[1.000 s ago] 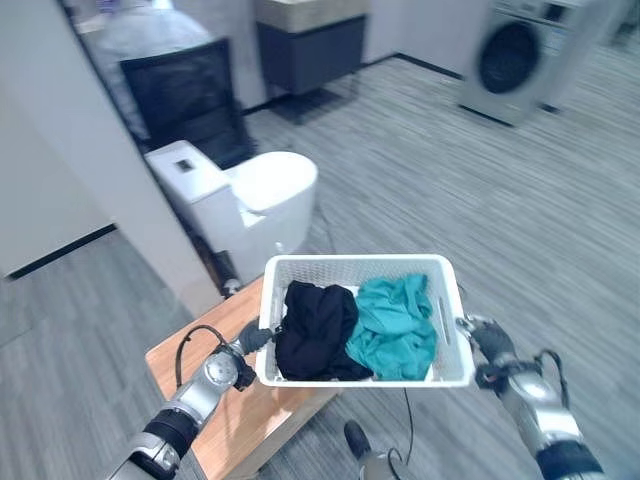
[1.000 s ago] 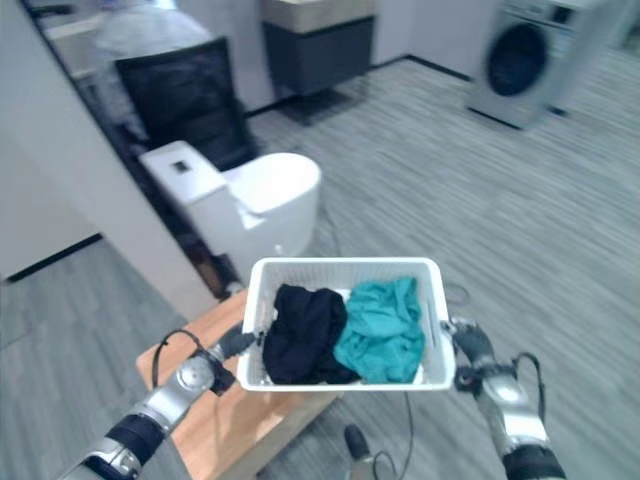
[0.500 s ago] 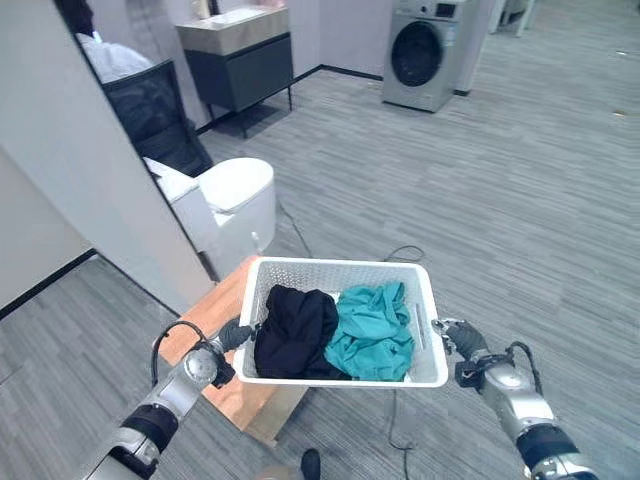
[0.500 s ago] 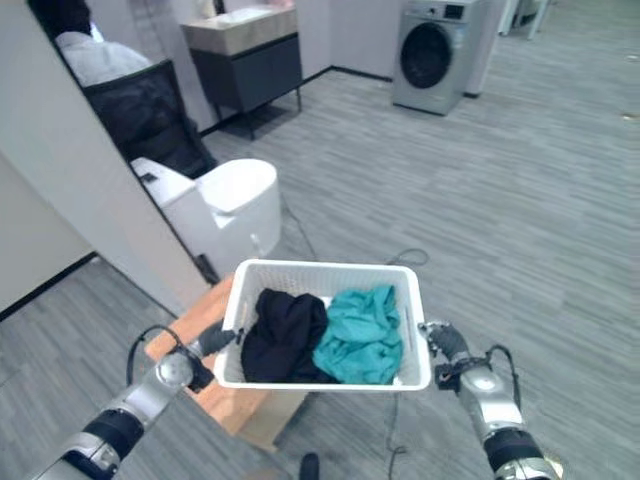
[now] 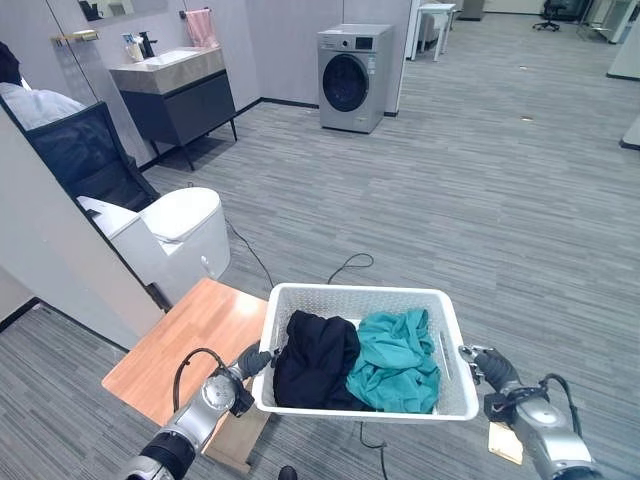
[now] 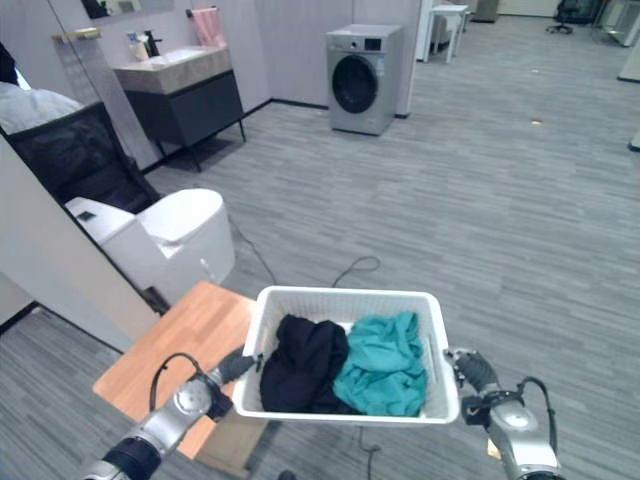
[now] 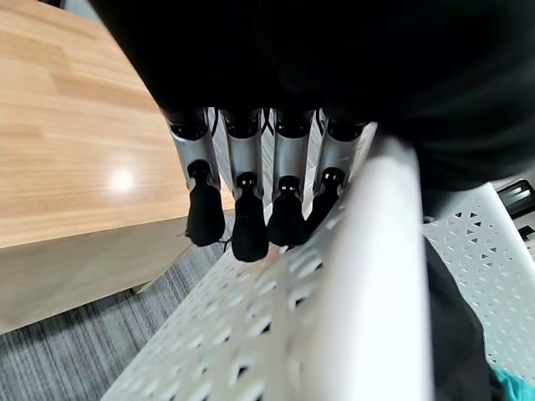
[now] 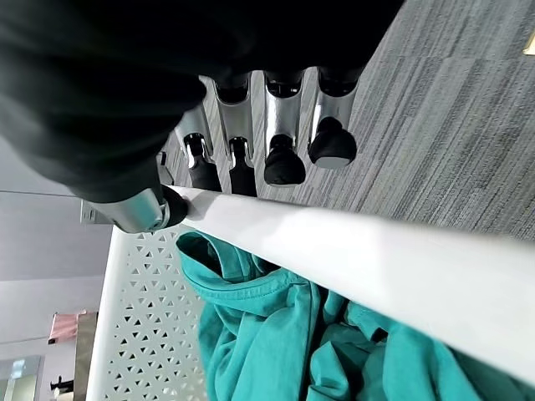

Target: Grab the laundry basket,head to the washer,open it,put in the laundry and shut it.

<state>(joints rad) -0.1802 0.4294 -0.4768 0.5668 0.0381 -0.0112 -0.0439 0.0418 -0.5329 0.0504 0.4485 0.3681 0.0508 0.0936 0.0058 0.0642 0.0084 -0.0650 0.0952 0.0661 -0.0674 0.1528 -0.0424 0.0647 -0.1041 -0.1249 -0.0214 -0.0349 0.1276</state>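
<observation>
Hands [image 5: 252, 360] hold basket [image 5: 360, 297]; toilet [image 5: 165, 235], cable [image 5: 345, 266] before washer [image 5: 352, 63].

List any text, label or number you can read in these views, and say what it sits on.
No text is readable.
Washer: its control panel is too small to read.
Toilet: a small dark panel on the tank, nothing legible.
Laundry basket, black garment and teal garment: no print visible.
Paper scrap on the floor: no markings legible.
</observation>
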